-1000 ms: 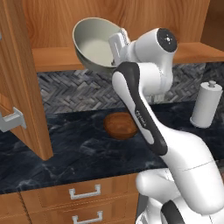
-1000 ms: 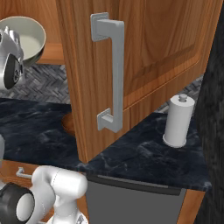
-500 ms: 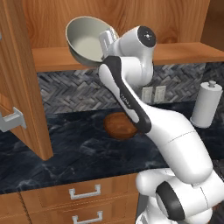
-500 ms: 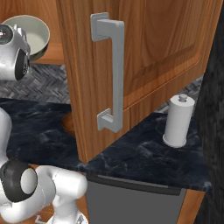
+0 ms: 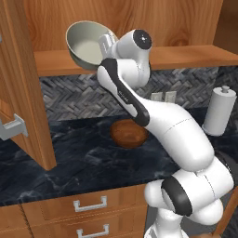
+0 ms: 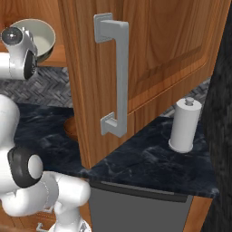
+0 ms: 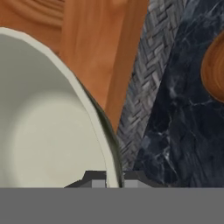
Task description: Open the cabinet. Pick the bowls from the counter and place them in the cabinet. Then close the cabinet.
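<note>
Your claw (image 7: pixel 114 179) is pinched tight on the rim of the cream-green bowl (image 5: pixel 86 44), one finger tip on each side of the rim in the hand view, so you've got it held by its edge. That bowl is up at the front edge of the cabinet shelf (image 5: pixel 186 56), tilted so its open mouth faces out toward the room and a bit upward, not sitting flat. I can't tell whether it touches the shelf. No writing or labels anywhere that I can read. Your arm comes up from the base, bends hard at the elbow over the counter (image 5: pixel 79 162) and reaches up and left, with the wrist right beside the bowl. The wooden bowl (image 5: pixel 129 133) sits upright on the black counter, close to the herringbone wall (image 5: pixel 74 95) and just behind your forearm. Both cabinet doors stand open: the left door (image 5: pixel 23 83) swings out on one side, and the right door (image 6: pixel 149 68) with its vertical silver handle (image 6: pixel 118 74) sits big in the right base view. A white paper towel roll (image 6: pixel 185 127) stands upright on the counter off to the right.
</note>
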Available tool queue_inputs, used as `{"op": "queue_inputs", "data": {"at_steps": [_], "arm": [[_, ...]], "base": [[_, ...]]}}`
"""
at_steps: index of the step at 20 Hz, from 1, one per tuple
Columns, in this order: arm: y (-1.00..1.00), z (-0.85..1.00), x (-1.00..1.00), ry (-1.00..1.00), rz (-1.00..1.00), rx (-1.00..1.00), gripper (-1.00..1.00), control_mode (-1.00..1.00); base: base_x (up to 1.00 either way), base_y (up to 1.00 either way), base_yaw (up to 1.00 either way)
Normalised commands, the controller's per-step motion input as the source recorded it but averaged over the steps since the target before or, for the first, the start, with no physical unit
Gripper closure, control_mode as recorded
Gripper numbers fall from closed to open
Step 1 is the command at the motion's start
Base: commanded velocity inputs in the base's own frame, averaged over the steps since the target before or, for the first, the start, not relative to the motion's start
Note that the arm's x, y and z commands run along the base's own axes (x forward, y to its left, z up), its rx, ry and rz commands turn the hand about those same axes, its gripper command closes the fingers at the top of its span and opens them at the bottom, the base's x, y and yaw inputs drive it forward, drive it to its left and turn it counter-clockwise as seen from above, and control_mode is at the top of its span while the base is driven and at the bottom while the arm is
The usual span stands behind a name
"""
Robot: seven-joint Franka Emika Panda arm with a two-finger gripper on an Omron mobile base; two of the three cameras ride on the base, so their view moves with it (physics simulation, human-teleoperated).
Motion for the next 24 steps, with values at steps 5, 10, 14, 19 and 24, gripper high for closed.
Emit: {"op": "queue_inputs", "data": {"at_steps": [5, 10, 14, 19, 24], "arm": [[0.1, -0.28, 0.49, 0.0, 0.0, 0.0, 1.0, -1.0], [0.07, -0.1, 0.54, 0.0, 0.0, 0.0, 1.0, -1.0], [0.15, -0.28, 0.41, 0.01, 0.0, 0.0, -1.0, -1.0], [0.07, -0.03, 0.0, 0.0, 0.0, 0.0, -1.0, -1.0], [0.0, 0.18, -0.26, -0.1, 0.0, 0.0, -1.0, -1.0]], "base": [[0.0, 0.0, 0.0], [0.0, 0.0, 0.0], [0.0, 0.0, 0.0], [0.0, 0.0, 0.0], [0.0, 0.0, 0.0]]}}
